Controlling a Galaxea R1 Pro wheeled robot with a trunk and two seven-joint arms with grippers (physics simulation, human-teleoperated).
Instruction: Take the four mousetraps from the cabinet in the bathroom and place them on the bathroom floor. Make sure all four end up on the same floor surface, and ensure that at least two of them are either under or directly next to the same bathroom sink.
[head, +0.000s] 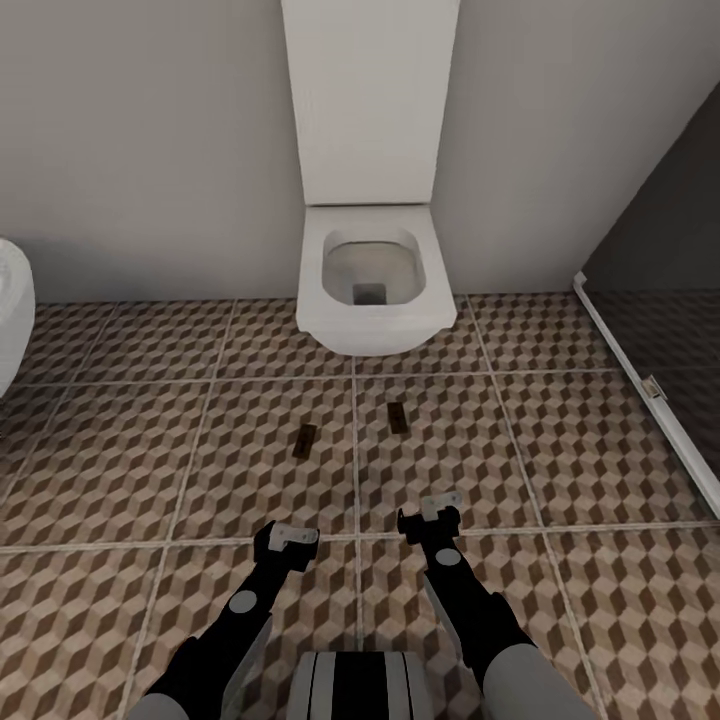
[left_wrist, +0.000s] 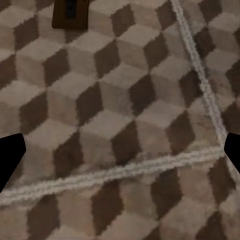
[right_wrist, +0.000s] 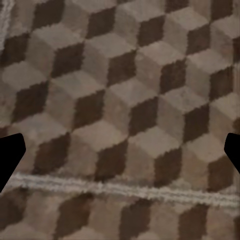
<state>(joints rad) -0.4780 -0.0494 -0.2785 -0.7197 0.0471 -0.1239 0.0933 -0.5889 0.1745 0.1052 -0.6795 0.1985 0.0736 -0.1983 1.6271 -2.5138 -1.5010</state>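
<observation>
left gripper (head: 292, 541): fingers spread wide, nothing between them, hanging over the bathroom floor (head: 560, 440); in the left wrist view only the 2 dark fingertips (left_wrist: 10, 157) show at the frame edges, cut off.
right gripper (head: 437, 510): fingers wide apart, holding nothing, over the floor; in the right wrist view the fingertips (right_wrist: 10, 157) are dark wedges at the edges, bare tile between them.
mousetraps: 2 small dark boards flat on the floor in front of the toilet (head: 372, 285), ahead of the grippers; left mousetrap (head: 306, 440), right mousetrap (head: 398, 417), apart from each other, on neighbouring tiles either side of a grout line. Wire parts too small to make out in the head view.
left wrist extra: 1 mousetrap (left_wrist: 70, 12) at the frame edge, cut off, blurred; grout-line corner (left_wrist: 215, 145) on the floor.
right wrist extra: cube-pattern tile and 2 grout lines (right_wrist: 125, 189).
head view extra: white rounded fixture (head: 12, 310) at left edge, cut off, can't tell what; dark shower enclosure (head: 665, 330) with white frame at right.
</observation>
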